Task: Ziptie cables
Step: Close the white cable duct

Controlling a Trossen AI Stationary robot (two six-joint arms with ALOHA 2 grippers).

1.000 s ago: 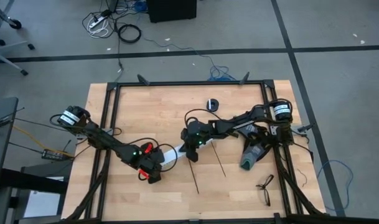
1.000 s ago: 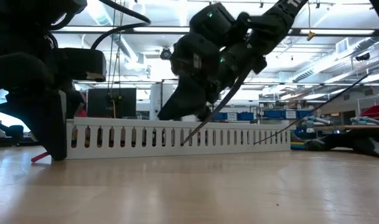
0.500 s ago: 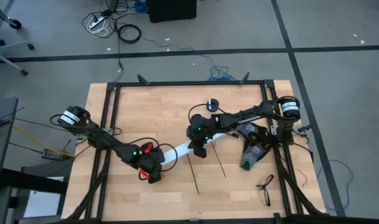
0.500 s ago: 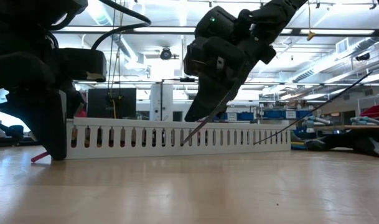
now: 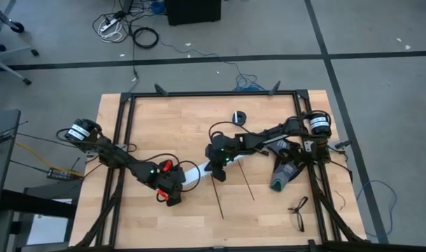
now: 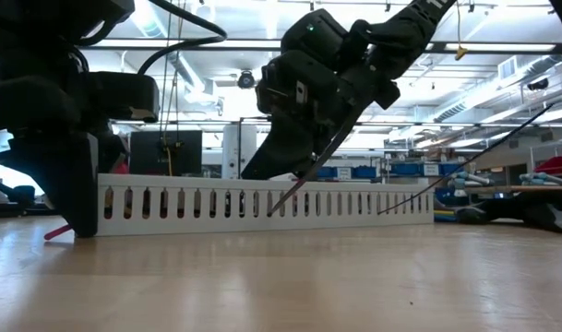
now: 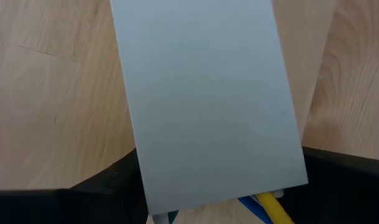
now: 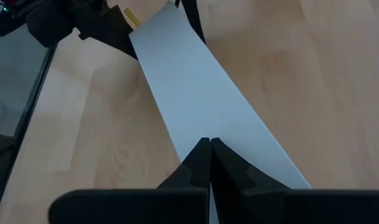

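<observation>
Now the right gripper [image 5: 217,170] hangs low over the white slotted channel [image 5: 199,170] near the middle of the surface [image 5: 185,126], and its two fingers [image 8: 201,163] are pressed together with nothing visible between them in the right wrist view. In the low view one black ziptie [image 6: 304,180] leans up from a slot in the channel's side toward this gripper, but I cannot tell if it is held or only passes behind the fingers. From this gripper, at about eight o'clock in the high view, the left gripper [image 5: 172,194] stands at the other end of the channel. Its jaws are fairly wide and sit on both sides of the channel end, probably to keep the channel from sliding while the other arm works. In the left wrist view the cables [image 7: 267,204] show as a yellow and a blue wire coming out under the channel end, between the dark fingers, so the bundle seems to lie inside or under the channel. A red wire end [image 6: 57,232] also lies on the wood beside the left gripper in the low view. A second ziptie [image 5: 247,184] sticks up out of another slot in the channel at about four o'clock from the right gripper. Farther out, at three o'clock, a dark grey glove with a green edge [image 5: 281,175] rests near the base of the right arm, and a pair of glasses [image 5: 297,210] lies toward the near right corner. I judge that no ziptie goes around the bundle yet, because both strips look straight and open.
</observation>
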